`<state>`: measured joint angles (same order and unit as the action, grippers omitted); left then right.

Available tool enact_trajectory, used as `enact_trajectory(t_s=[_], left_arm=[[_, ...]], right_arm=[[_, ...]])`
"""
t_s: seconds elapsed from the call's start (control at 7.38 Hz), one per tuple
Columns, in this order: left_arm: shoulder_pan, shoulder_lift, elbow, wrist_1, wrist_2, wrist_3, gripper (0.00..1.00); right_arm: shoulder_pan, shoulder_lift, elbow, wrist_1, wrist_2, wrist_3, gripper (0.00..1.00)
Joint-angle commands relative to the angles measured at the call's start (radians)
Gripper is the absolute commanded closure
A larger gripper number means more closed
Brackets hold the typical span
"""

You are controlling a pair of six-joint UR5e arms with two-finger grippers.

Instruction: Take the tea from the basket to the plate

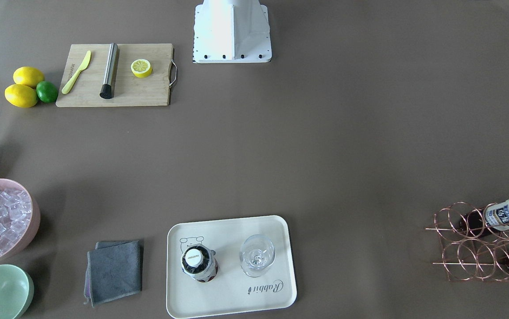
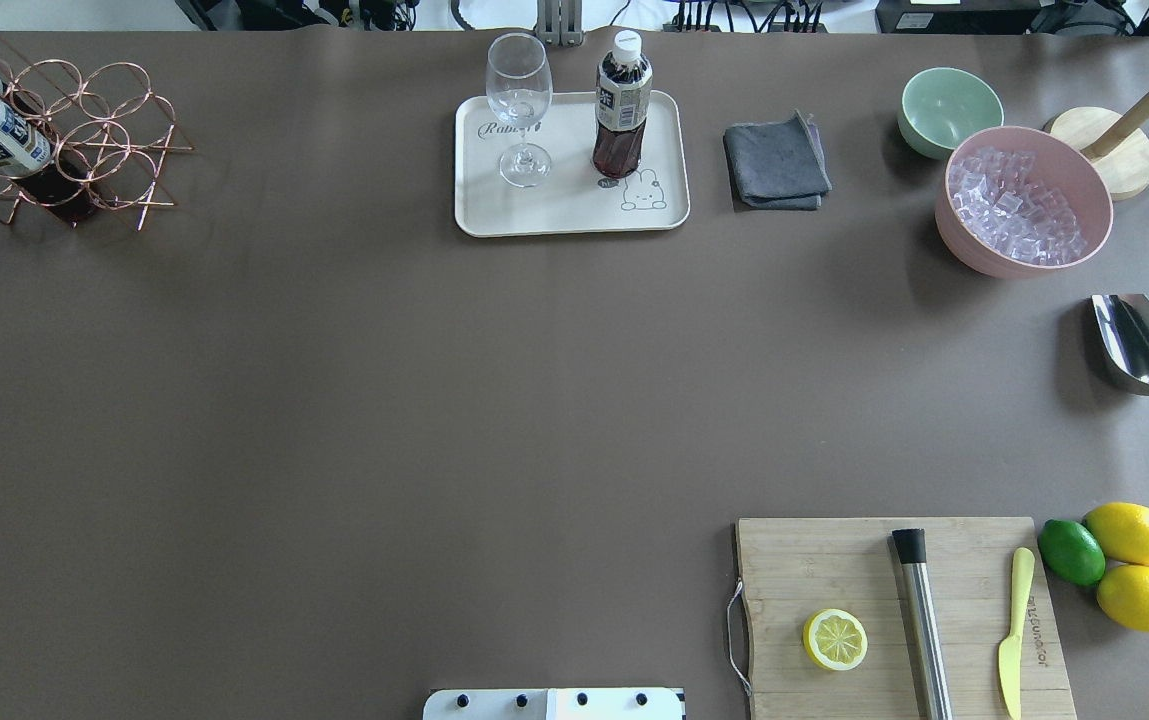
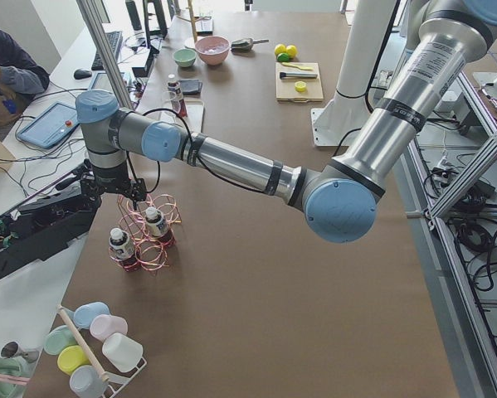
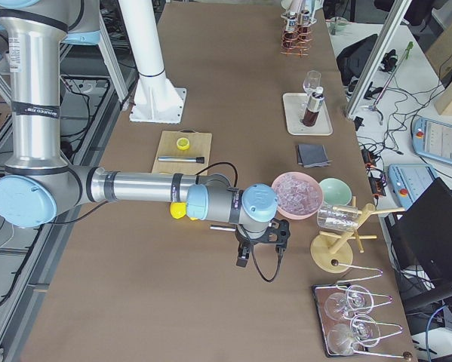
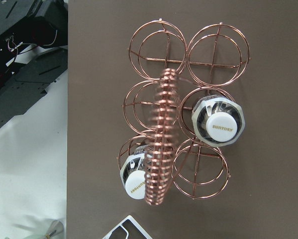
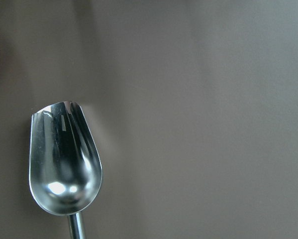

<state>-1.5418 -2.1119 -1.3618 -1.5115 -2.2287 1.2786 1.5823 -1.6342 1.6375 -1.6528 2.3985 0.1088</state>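
Note:
One tea bottle [image 2: 621, 110] stands upright on the cream plate [image 2: 564, 215], beside a wine glass [image 2: 519, 100]; it also shows in the front view [image 1: 199, 262]. Two more tea bottles [image 5: 218, 123] [image 5: 137, 180] sit in cells of the copper wire basket [image 5: 161, 149] at the table's far left corner [image 2: 84, 150]. My left gripper [image 3: 115, 192] hovers above the basket; only the left side view shows it, and it is open. My right gripper [image 4: 260, 243] hangs over the table near the pink bowl; it is open.
A steel scoop [image 6: 64, 159] lies under the right wrist. A pink ice bowl [image 2: 1024, 205], green bowl [image 2: 949, 108] and grey cloth [image 2: 776, 162] sit right of the plate. A cutting board [image 2: 834, 570] holds a lemon half, knife and steel rod; lemons and a lime lie beside it.

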Motion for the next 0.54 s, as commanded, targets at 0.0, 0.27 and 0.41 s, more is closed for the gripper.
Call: enact_trajectory(t_s=[0.0, 0.27, 0.41], left_arm=[[-0.05, 0.062, -0.016, 0.07, -0.147, -0.209, 0.01], [-0.041, 0.185, -0.124, 0.077, -0.161, -0.29, 0.01], [-0.055, 0.27, -0.158, 0.071, -0.217, -0.487, 0.01]], right_arm=[[0.012, -0.004, -0.001, 0.004, -0.002, 0.0, 0.0], [0.013, -0.004, 0.001, 0.004, -0.002, 0.0, 0.0], [0.015, -0.006, 0.001, 0.004, -0.002, 0.0, 0.0]])
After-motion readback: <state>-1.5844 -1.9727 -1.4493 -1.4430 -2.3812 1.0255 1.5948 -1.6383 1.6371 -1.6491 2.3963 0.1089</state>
